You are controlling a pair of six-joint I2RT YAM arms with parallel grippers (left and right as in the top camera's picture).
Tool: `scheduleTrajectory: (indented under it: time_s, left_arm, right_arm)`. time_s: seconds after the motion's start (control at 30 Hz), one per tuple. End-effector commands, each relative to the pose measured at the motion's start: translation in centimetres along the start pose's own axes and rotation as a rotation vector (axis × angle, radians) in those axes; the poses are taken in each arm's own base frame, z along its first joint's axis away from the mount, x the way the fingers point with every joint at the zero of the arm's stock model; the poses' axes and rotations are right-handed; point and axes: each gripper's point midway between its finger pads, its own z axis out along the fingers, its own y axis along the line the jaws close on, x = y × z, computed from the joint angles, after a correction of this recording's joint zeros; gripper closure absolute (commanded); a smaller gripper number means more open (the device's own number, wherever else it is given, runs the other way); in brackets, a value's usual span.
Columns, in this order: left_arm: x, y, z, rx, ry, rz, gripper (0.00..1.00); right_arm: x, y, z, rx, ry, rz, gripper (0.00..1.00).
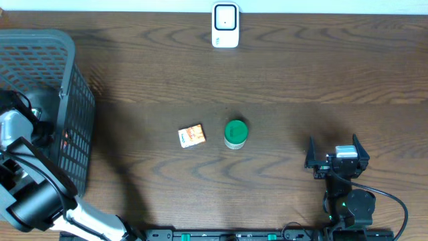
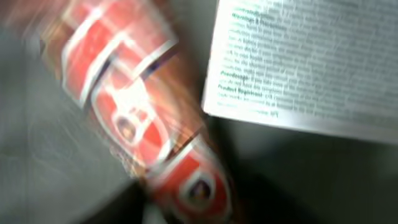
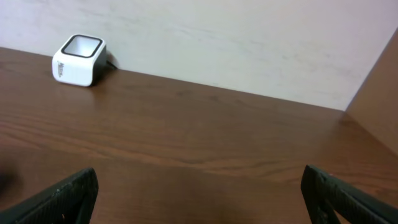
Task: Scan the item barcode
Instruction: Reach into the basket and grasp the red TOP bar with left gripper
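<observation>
Two arms on this rig, and we'll start at the near edge. The right gripper [image 1: 334, 144] sits well above the table [image 1: 301, 73] at the near right with its two fingers spread wide and nothing between them (its own camera just shows bare wood between the two dark tips).

Near left, the left arm [image 1: 30, 194] reaches over into the one grey mesh basket [image 1: 79, 114]. We can't make out the left gripper from above, but in its wrist camera it's about half open, though we can't tell whether it's closing or pinching anything. That camera also shows two things, very close and blurry: one red-and-orange patterned packet [image 2: 143, 124] on the left; one white panel [image 2: 311, 56] of small black print at the upper right, too smeared for us to read.

In the middle of the table there are two loose items, side by side but apart: one small orange box [image 1: 192, 136]; just to its right, one round container [image 1: 235, 133] with a green lid, standing upright. Neither arm touches either of them.

Farthest away, at the back edge by the wall, stands the one white barcode scanner [image 1: 225, 25], well apart from both loose items and both arms.
</observation>
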Motion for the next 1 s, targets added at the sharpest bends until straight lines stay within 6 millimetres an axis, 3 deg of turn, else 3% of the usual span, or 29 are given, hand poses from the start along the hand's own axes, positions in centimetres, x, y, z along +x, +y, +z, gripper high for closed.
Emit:
scheduleTrajectory:
  time_s: [0.0,0.17,0.3,0.5,0.6,0.7,0.8,0.83,0.9,0.97]
  left_arm:
    - [1.3,1.3,2.0,-0.07,0.042,0.033,0.91]
    - [1.3,1.8,0.8,-0.072,0.044,0.038,0.92]
    - [1.1,1.8,-2.1,-0.027,0.044,0.033,0.93]
    - [-0.1,-0.1,-13.0,0.286,-0.01,0.03,0.93]
    - [-0.9,0.2,-19.8,0.47,-0.098,0.01,0.92]
    - [-0.4,1.4,-26.2,0.657,-0.161,0.007,0.92]
    - [2.3,3.3,-32.8,0.891,-0.168,0.052,0.92]
    - [3.1,3.7,-34.0,0.939,-0.158,0.071,0.92]
    - [6.6,4.8,-37.7,1.1,-0.105,0.163,0.92]
    - [9.9,5.8,-40.0,1.213,-0.029,0.261,0.92]
  right_arm:
    - [0.0,0.4,0.0,-0.015,0.0,-0.012,0.01]
    - [0.0,0.4,0.0,-0.015,0.0,-0.012,0.01]
    - [0.0,0.4,0.0,-0.015,0.0,-0.012,0.01]
    - [0.0,0.4,0.0,-0.015,0.0,-0.012,0.01]
    - [0.0,0.4,0.0,-0.015,0.0,-0.012,0.01]
    - [0.0,0.4,0.0,-0.015,0.0,-0.012,0.01]
    - [0.0,0.4,0.0,-0.015,0.0,-0.012,0.01]
    - [0.0,0.4,0.0,-0.015,0.0,-0.012,0.01]
    - [0.0,0.4,0.0,-0.015,0.0,-0.011,0.01]
    - [0.0,0.4,0.0,-0.015,0.0,-0.012,0.01]
